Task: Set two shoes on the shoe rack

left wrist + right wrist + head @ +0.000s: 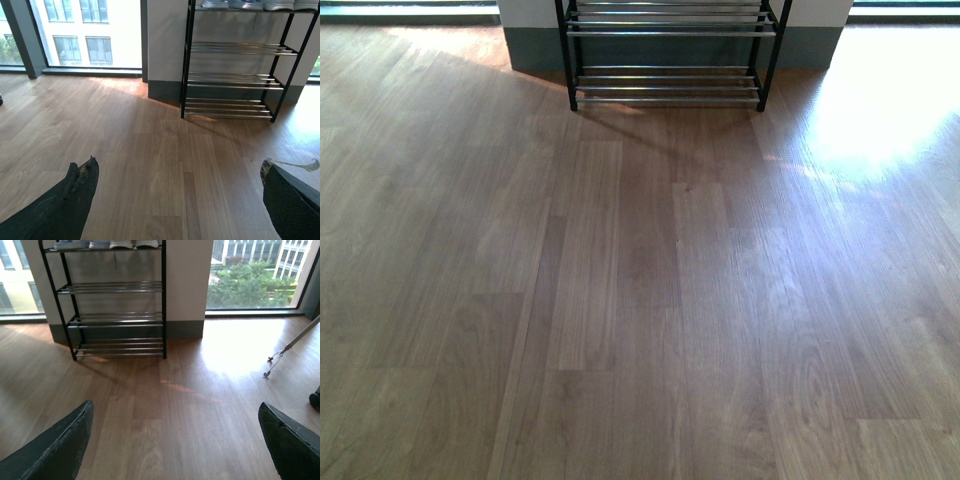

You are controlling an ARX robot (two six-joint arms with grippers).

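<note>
The left jaws (pixel 177 200) are spread wide and hold nothing. The right jaws (pixel 175 440) are spread wide and hold nothing too.

Far out past both jaws stands the black metal shoe rack with thin silver rod shelves (pixel 231 80), close to the grey wall. Shoes with pale soles (pixel 255 4) sit in a row on its top shelf, high above the jaws. Only their bottoms show, so I cannot tell which kind they are.

The brown wooden floor (pixel 640 300) under the jaws is bare. No shoe lies near enough to grab.

If another shoe has to go up, the rods have gaps, so it could tip or slip through. The top shelf looks full, so a new shoe could knock one off.
</note>
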